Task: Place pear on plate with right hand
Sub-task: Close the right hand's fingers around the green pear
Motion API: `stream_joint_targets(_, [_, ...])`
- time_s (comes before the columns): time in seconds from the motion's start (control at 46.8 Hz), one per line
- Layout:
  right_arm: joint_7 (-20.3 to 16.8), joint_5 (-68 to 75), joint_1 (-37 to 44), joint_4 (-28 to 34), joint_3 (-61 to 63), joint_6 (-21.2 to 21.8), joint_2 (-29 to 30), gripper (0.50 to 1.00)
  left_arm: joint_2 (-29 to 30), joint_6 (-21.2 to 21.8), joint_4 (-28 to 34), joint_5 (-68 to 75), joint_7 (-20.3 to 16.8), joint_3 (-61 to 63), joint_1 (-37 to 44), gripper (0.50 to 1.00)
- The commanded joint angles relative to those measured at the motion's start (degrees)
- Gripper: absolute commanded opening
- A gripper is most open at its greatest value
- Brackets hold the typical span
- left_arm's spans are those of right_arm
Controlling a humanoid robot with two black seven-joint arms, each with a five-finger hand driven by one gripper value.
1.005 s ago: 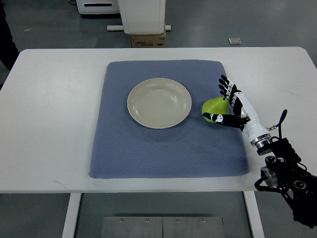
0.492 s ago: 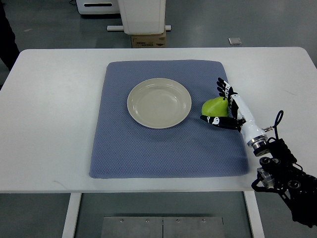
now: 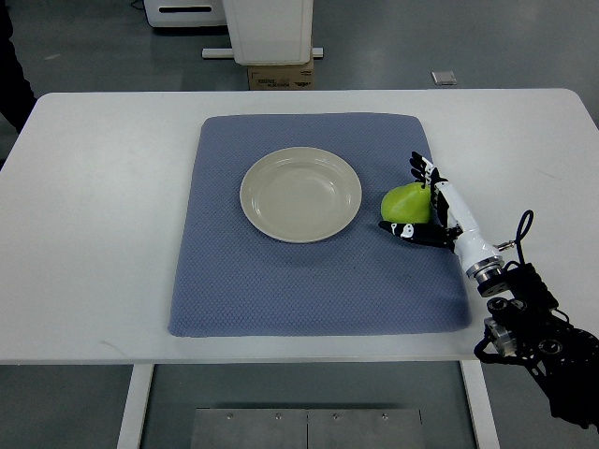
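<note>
The right hand reaches in from the near right, its black fingers open along the right side of the green pear and its thumb along the near side, not yet grasping it. The pear rests on the blue mat, its long axis roughly left to right, stem end toward the palm. The empty beige plate sits just left of it, apart, on the blue mat.

Green pear on the blue mat — just right of the empty beige plate.
</note>
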Motion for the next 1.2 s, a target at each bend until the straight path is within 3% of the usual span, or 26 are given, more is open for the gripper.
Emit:
stream_joint_targets(0.0, [0.0, 0.0, 0.2, -0.4, -0.1, 0.0, 0.2, 0.966, 0.0, 0.0, 0.0, 0.0, -0.1, 0.0, 0.0, 1.0])
stream_joint_targets(0.663, [0.0, 0.1, 0.8, -1.5, -2.1, -1.7, 0.8, 0.91, 0.0, 0.0, 0.0, 0.0, -0.1, 0.0, 0.0, 1.0])
stream_joint_targets(1.005, [0.0, 0.1, 1.5, -2.0, -2.1, -3.0, 1.4, 0.82, 0.0, 0.0, 0.0, 0.0, -0.1, 0.0, 0.0, 1.0])
stream_joint_targets(1.176, [0.0, 0.1, 1.5, -2.1, -2.1, -3.1, 1.5, 0.717, 0.0, 0.0, 0.0, 0.0, 0.0, 0.0, 0.0, 1.0])
